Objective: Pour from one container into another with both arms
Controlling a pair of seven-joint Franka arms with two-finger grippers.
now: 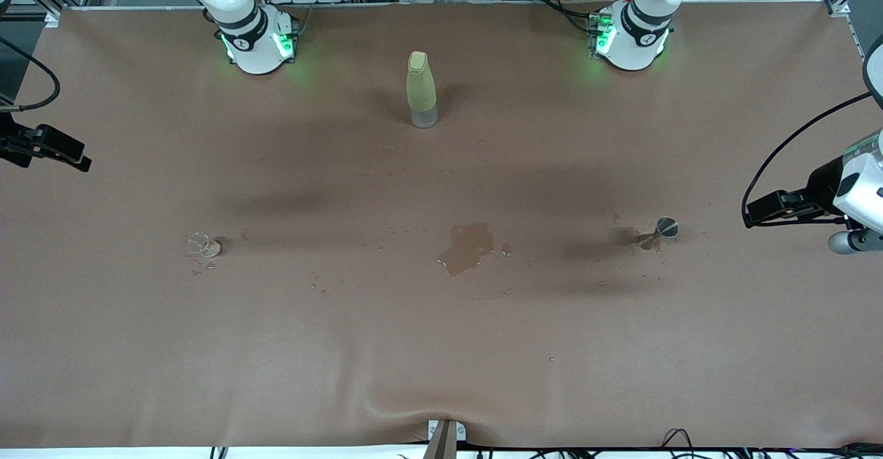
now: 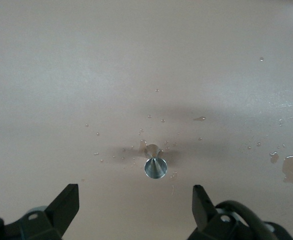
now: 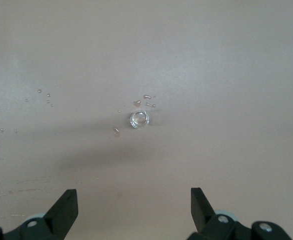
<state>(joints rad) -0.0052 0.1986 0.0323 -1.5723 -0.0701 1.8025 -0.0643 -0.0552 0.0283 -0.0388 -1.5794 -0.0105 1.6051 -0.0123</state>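
The glass (image 1: 205, 245) stands near the right arm's end of the table, the grey cup (image 1: 661, 230) near the left arm's. Both look light and tippy, the wet glass slippery and fragile: grip mid-wall. The left gripper (image 2: 135, 205) and right gripper (image 3: 134, 209) hover spread wide over them.

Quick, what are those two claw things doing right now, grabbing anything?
Left gripper: jaws open, holding nothing, over the grey-topped cup.
Right gripper: jaws open, holding nothing, over the glass cup.
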